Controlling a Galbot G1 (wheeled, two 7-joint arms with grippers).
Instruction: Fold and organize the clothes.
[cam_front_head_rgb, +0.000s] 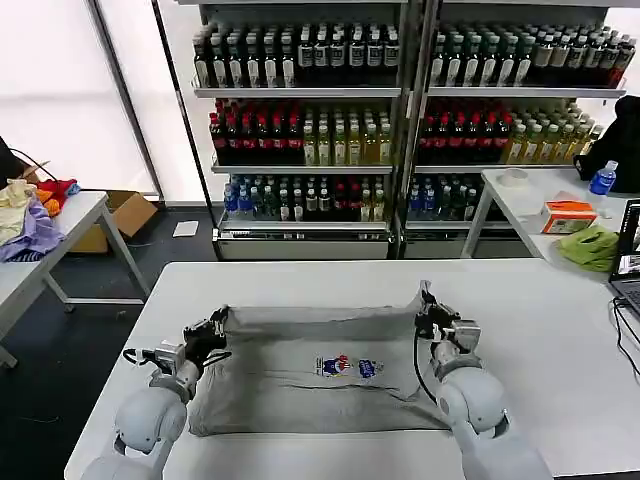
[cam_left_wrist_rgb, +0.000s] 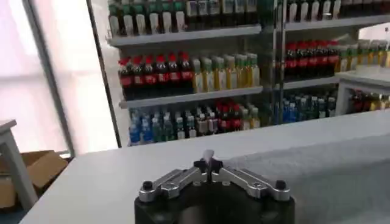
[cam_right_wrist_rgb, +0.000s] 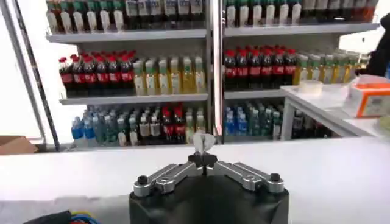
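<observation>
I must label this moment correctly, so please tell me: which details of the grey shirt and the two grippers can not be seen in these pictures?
- Grey shirt, head view: the near corners lie under the robot's arms.
- Chest print, head view: too small to read.
- Left gripper, left wrist view: fingers closed, but the pinched cloth is barely visible.
- Right gripper, right wrist view: a small tuft of cloth shows; the rest is cut off behind the gripper body.

White table (cam_front_head_rgb: 560, 330) bearing grey T-shirt (cam_front_head_rgb: 310, 395), spread flat

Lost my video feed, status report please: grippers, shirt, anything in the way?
Left gripper shut on grey shirt, far left corner. Right gripper shut on far right corner, lifted. Shirt spread on white table. Nothing in the way.
</observation>
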